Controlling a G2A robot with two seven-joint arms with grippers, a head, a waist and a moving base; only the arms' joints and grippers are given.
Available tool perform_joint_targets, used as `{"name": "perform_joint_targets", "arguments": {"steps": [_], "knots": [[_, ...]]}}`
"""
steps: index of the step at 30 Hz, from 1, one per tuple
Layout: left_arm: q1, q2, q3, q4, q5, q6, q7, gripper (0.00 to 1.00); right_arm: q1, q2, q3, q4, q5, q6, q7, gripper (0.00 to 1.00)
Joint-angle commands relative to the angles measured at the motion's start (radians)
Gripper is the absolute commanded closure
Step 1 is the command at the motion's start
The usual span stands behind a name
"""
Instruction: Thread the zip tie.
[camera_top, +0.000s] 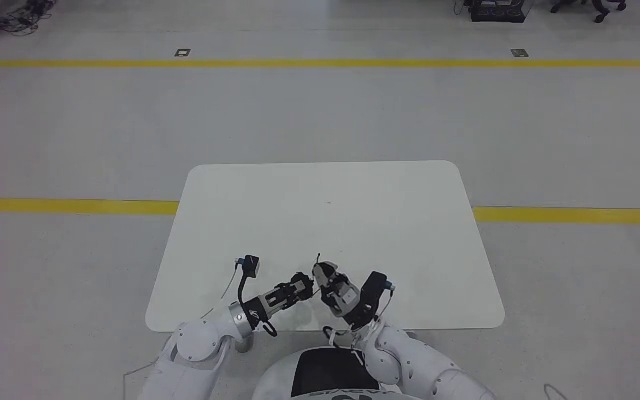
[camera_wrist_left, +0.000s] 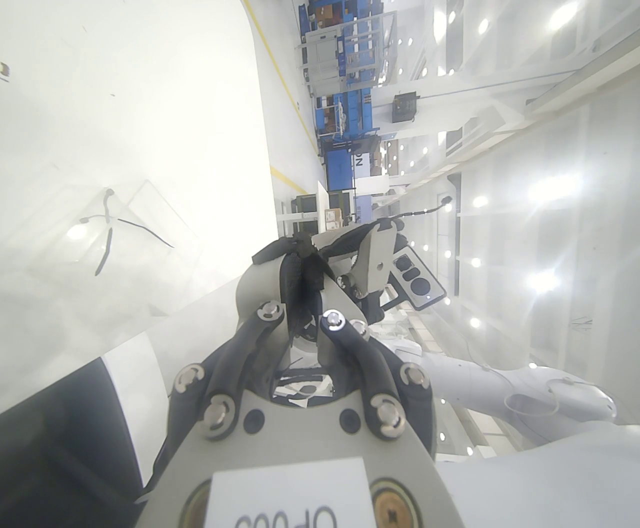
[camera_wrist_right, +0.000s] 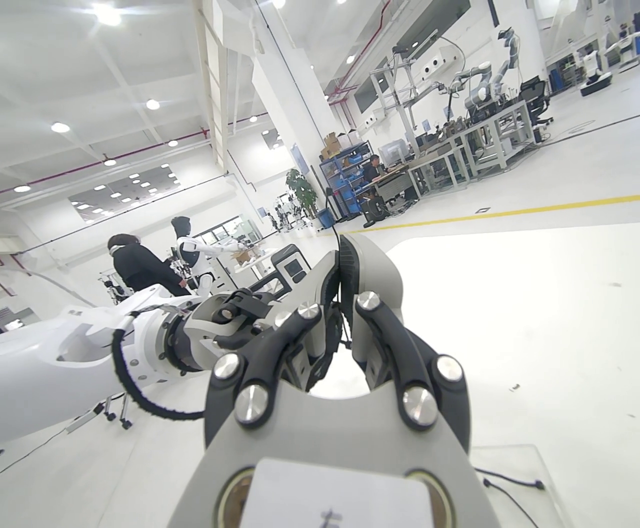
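Zip tie: black and thin, held in the air over the near edge of the white desk, close in front of the robot. It is between the two tools, whose tips meet there.

Right tool: fingers pressed together on the tie. The strip runs up between the pads, and its free tail stands above the fingertips, roughly upright with a slight curve.

Left tool: comes in from the left side, its tip touching the right tool's tip. The black fingers are closed together on a dark piece that reads as the tie's other end. The grip itself is too dark to see in detail.

Clear tray: shallow and see-through, holding a few spare black ties that lie loose and crossed. It sits low beside the arms, but its exact place relative to the desk is not clear.

Desk: white top with rounded corners. A few small dark specks are scattered on it beyond the tools.

Floor: pale, with a yellow line passing behind the desk at mid depth. A second yellow line runs farther out, parallel to the first.
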Motion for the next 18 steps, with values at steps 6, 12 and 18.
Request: {"name": "perform_joint_targets", "arguments": {"steps": [6,12,18], "knots": [[0.0,0.0,0.0,0.0,0.0,0.0,0.0,1.0,0.018,0.008,-0.027,0.02,0.035,0.0,-0.006,1.0],[0.0,0.0,0.0,0.0,0.0,0.0,0.0,1.0,0.025,0.012,-0.032,0.035,0.056,0.0,-0.017,1.0],[0.0,0.0,0.0,0.0,0.0,0.0,0.0,1.0,0.032,0.013,-0.037,0.048,0.073,0.0,-0.01,1.0]]}}
